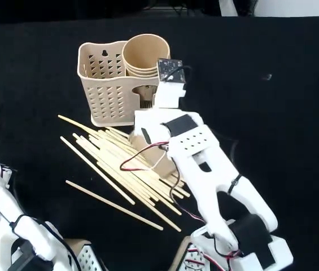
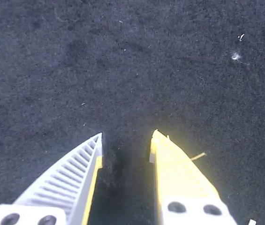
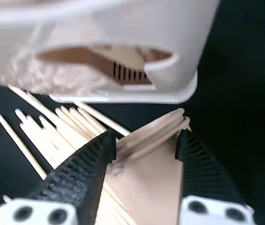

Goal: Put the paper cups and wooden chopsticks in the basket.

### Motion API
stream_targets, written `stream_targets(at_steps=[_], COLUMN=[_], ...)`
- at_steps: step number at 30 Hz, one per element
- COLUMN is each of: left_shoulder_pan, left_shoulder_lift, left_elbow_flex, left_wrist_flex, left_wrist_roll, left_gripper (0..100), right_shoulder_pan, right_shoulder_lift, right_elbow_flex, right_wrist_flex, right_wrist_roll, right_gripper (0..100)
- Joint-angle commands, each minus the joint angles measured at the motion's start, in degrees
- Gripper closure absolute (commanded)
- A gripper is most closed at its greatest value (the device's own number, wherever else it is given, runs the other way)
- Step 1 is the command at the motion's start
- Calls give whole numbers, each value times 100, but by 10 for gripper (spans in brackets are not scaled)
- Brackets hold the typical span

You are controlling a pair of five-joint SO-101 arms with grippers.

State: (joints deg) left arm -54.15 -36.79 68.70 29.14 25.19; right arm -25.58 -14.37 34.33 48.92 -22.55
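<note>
Right gripper (image 3: 146, 136) part open around paper cup (image 3: 146, 187) atop chopsticks (image 1: 114, 161), basket (image 1: 105, 96) just ahead; left gripper (image 2: 127, 135) released over black cloth (image 2: 123, 56).

You've got the basket (image 1: 105, 90) at the back of the table (image 1: 272, 141), w/ a stack of cups (image 1: 145, 53) in its right side. Chopsticks (image 1: 108, 164) lie spread in front of it. A loose cup (image 3: 146, 183) lies on them, under your right gripper (image 3: 146, 138).
</note>
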Motion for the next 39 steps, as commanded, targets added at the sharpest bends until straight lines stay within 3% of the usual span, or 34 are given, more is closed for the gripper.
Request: stream_targets(at_steps=[1, 6, 13, 19, 25, 33, 39], left_shoulder_pan=[40, 40, 40, 22, 22, 40, 48], left_shoulder_lift=[-105, -105, -105, -123, -123, -123, -123], left_elbow_flex=[-163, -163, -163, -163, -163, -163, -163], left_wrist_flex=[-44, -44, -44, -44, -44, -44, -44], left_wrist_roll=[0, 0, 0, 0, 0, 0, 0], left_gripper=[830, 830, 830, 830, 830, 830, 830], right_shoulder_pan=[211, 422, 914, 1380, 2171, 3138, 3235], right_shoulder_lift=[-215, -215, -215, -215, -286, -1516, -2668], right_elbow_flex=[-48, -127, -848, -1138, -1209, -1367, -769], right_wrist_flex=[607, 1538, 3015, 3780, 4536, 4642, 3543], right_wrist_roll=[765, 1785, 2646, 3446, 4193, 5433, 5336], right_gripper=[790, 790, 794, 993, 988, 988, 988])
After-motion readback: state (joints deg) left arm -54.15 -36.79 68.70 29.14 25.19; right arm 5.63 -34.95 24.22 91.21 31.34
